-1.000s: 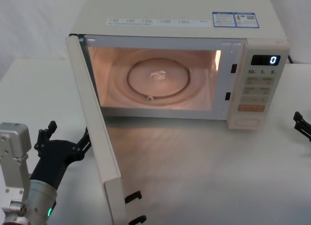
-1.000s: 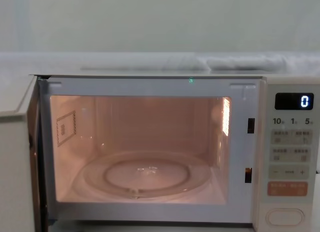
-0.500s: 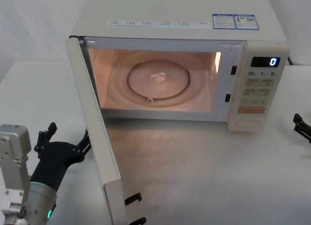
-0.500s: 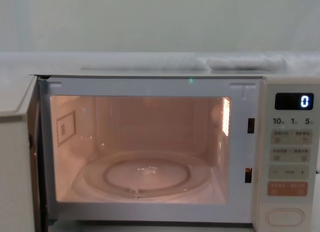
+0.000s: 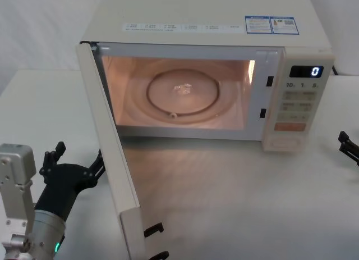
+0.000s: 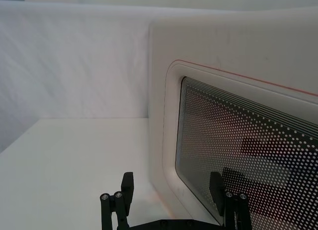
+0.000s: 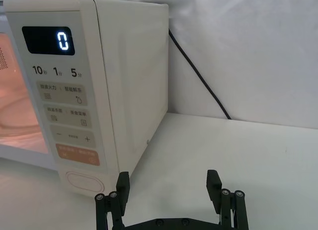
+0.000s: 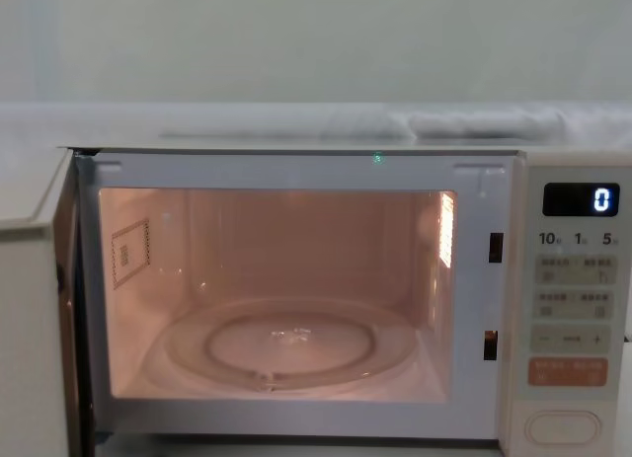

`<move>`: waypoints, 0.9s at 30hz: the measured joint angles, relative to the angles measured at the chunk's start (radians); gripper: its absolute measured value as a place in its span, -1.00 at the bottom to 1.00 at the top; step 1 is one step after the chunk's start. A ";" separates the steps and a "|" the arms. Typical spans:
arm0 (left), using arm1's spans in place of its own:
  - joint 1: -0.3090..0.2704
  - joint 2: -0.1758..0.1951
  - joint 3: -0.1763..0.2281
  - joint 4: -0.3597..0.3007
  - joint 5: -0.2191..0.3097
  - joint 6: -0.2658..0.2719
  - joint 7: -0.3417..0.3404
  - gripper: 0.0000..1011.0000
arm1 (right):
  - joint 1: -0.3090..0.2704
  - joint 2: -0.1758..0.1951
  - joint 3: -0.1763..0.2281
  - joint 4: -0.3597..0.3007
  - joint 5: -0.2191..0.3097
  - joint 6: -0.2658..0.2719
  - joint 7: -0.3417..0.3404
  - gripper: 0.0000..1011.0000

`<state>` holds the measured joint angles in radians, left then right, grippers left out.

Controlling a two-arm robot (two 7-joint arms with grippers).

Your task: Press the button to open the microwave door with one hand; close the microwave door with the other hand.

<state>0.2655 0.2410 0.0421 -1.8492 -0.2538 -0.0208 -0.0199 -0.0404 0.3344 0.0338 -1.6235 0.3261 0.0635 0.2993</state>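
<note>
Head view: the microwave door (image 5: 109, 159) stands wide open, swung out toward the robot on its left-side hinge, its edge pointing at the camera. The cavity glows warm, with the glass turntable (image 5: 182, 94) lit inside. On the keypad panel (image 5: 300, 100) the display (image 5: 305, 71) reads 0, and the button (image 5: 286, 140) sits at the panel's bottom, below the orange key (image 5: 290, 126). The left gripper (image 5: 76, 164) hovers low just beside the door's outer face, fingers spread wide, gripping nothing. The right gripper (image 5: 348, 146) peeks in at the right edge, well apart from the microwave; from here I cannot tell how its fingers stand.

Left wrist view: the door's outer face (image 6: 238, 125) looms close, dotted dark window and thin pink outline across it. The left gripper (image 6: 174, 195) has both fingers parted and empty, 1 fingertip (image 6: 216, 188) right up against the window area, though contact I cannot confirm.

Right wrist view: the right gripper (image 7: 169, 188) is spread wide and empty above the table (image 7: 238, 150), near the microwave's right front corner. The button (image 7: 85, 182) is off to the side, untouched.

Chest view: door (image 8: 35, 329) open at the left edge, cavity lit, button (image 8: 561, 427) at lower right.
</note>
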 joint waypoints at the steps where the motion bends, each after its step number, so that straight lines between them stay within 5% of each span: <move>1: 0.000 0.000 0.000 0.000 0.000 0.000 0.000 0.98 | 0.000 0.000 0.000 0.000 0.000 0.000 0.000 0.98; 27: 0.000 0.000 0.000 0.000 0.000 0.000 0.000 0.98 | 0.000 0.000 0.000 0.000 0.000 0.000 0.000 0.98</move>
<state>0.2655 0.2410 0.0421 -1.8493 -0.2538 -0.0208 -0.0199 -0.0404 0.3344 0.0337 -1.6235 0.3262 0.0635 0.2993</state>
